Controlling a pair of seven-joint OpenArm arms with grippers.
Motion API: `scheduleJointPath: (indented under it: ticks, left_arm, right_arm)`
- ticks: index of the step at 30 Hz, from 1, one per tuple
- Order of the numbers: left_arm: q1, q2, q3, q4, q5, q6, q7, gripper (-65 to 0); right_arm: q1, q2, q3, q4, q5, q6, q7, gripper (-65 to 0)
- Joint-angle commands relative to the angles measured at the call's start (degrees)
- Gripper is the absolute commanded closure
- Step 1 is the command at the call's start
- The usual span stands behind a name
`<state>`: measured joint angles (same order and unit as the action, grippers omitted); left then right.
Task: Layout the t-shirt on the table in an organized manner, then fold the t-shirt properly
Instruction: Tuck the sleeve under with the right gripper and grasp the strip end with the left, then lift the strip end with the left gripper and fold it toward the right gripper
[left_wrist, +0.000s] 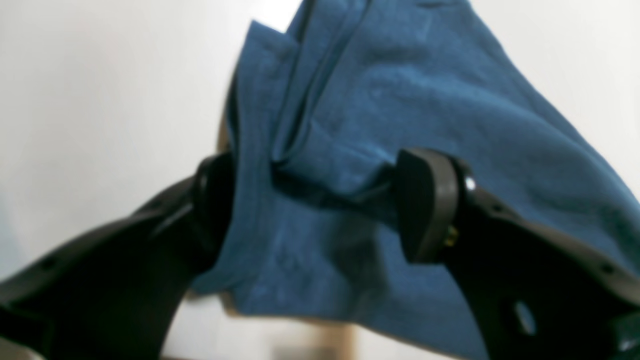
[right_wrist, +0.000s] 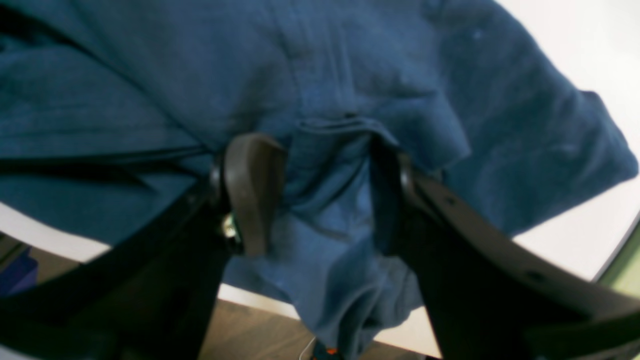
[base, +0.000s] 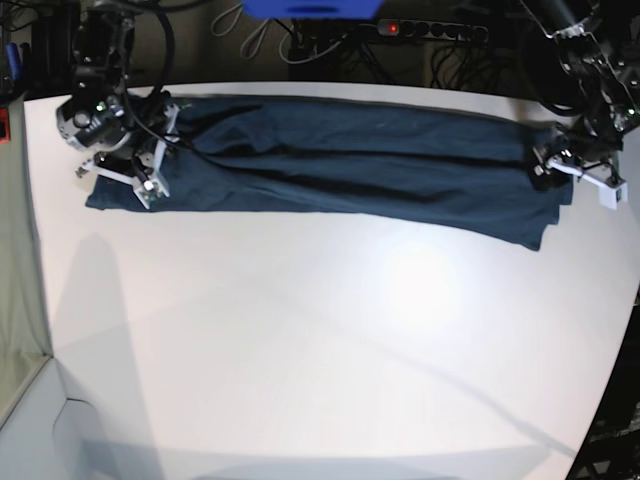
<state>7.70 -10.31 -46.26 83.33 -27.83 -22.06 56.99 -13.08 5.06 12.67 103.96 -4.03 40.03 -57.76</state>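
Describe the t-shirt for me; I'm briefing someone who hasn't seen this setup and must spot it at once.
Start at the big white table and look along its far edge. Stretched there in a long, narrow band between the two arms lies the t-shirt. It is the only cloth on the table, dark navy and creased lengthwise.

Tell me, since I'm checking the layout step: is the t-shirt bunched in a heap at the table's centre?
No, the t-shirt lies stretched in a long band along the far side of the table.
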Motion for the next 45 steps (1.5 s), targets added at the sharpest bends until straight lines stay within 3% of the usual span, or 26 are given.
scheduleJointPath:
  ticks: [1,11,23,25,33,39,45]
  left_arm:
    - [-1.0,-1.0,-0.4,0.8,0.5,0.2,-0.8,-44.8]
    - [-4.6,-0.5,-0.5,-3.1,7.2,0.2,-0.9,-44.8]
    - [-4.8,0.5,0.1,-8.6,7.1,-0.3,-0.3,-43.5]
    - [-4.8,0.8,0.1,-8.7,7.5,-0.3,-0.3,-39.2]
    - [-5.2,0.5,2.9,-13.7,7.0,-0.3,-0.9,-1.6]
    - [-6.0,0.9,3.8,-8.0,7.0,-0.3,-0.6,-0.1]
    - [-4.6,4.6,3.9,10.2,6.7,-0.4,-0.3,-0.1]
  right_arm:
    - [0.3,0.4,0.0,0.7,0.5,0.0,0.7,-32.0]
    - [0.3,0.4,0.0,0.6,0.5,0.0,0.7,-32.0]
    - [1.1,0.5,0.0,0.6,0.5,0.0,0.7,-32.0]
    - [1.2,0.4,0.0,0.6,0.5,0.0,0.7,-32.0]
    - [1.2,0.3,0.0,0.6,0.5,0.0,0.7,-32.0]
    - [1.9,0.3,0.0,-0.1,0.3,0.0,0.7,-32.0]
    - [2.1,0.4,0.0,-2.6,0.4,0.0,0.7,-32.0]
